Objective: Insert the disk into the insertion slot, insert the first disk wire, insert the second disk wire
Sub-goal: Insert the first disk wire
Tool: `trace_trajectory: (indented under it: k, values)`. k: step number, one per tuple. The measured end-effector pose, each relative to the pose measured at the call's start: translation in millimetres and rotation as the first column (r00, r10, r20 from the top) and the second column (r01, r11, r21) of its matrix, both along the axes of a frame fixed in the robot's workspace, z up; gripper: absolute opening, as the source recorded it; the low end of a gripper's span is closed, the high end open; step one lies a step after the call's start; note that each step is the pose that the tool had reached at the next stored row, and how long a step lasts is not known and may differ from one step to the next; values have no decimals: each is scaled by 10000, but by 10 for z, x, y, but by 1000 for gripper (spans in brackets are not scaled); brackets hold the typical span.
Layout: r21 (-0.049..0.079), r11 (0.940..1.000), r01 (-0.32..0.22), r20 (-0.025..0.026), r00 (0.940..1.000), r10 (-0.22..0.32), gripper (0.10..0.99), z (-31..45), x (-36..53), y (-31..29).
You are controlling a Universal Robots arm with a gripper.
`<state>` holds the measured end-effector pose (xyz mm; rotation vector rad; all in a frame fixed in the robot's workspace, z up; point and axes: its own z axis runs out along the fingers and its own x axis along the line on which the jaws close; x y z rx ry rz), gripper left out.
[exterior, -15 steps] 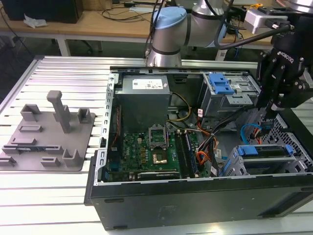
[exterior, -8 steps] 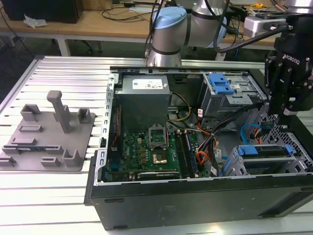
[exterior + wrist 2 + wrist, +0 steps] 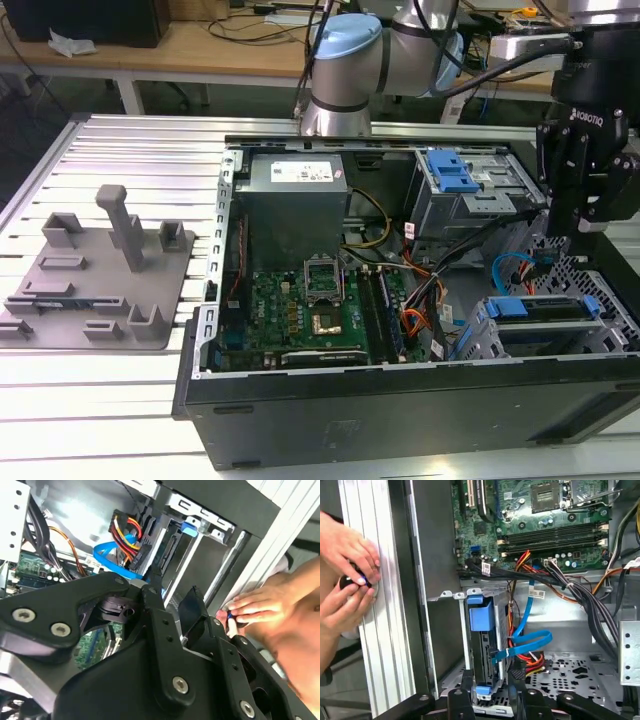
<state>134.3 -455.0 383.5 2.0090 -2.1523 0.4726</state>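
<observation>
The gripper (image 3: 583, 215) hangs over the case (image 3: 400, 410) at the exterior view's right, its fingers (image 3: 467, 680) spread apart and holding nothing. Just under it the disk (image 3: 481, 645) sits inside the slot (image 3: 500, 345), with its blue carrier showing. A blue cable (image 3: 530, 640) curls to the disk's side; whether it is plugged in is hard to tell. A person's hands (image 3: 350, 575) are on the rail (image 3: 385, 630) beside the case.

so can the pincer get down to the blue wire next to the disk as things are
Probably yes. The pincer hangs open above the uncovered case, with the blue wire lying exposed beside the disk. The person's hands are outside the case wall, not in its path.
</observation>
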Motion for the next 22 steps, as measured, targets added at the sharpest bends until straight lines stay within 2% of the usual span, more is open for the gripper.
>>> trace_trajectory:
  k: [3, 4, 6, 8, 10, 12, 18, 22]
  values:
    - [-20, 9985, 543, 1, 9985, -543, 412, -36, 2, 0]
    - [-66, 9983, 571, 4, 9984, -570, 412, -48, 9, 46]
    - [-301, 9979, 572, 17, 9984, -571, 412, -70, 22, 184]
    - [-486, 9972, 571, 28, 9984, -570, 412, -84, 31, 263]
    - [-722, 9958, 571, 41, 9984, -570, 412, -111, 75, 315]
    - [-747, 9956, 570, 43, 9984, -568, 412, -162, 103, 332]
    - [-745, 9956, 576, 48, 9983, -574, 412, -260, 104, 339]
    - [-753, 9955, 578, 69, 9983, -574, 412, -320, 107, 377]
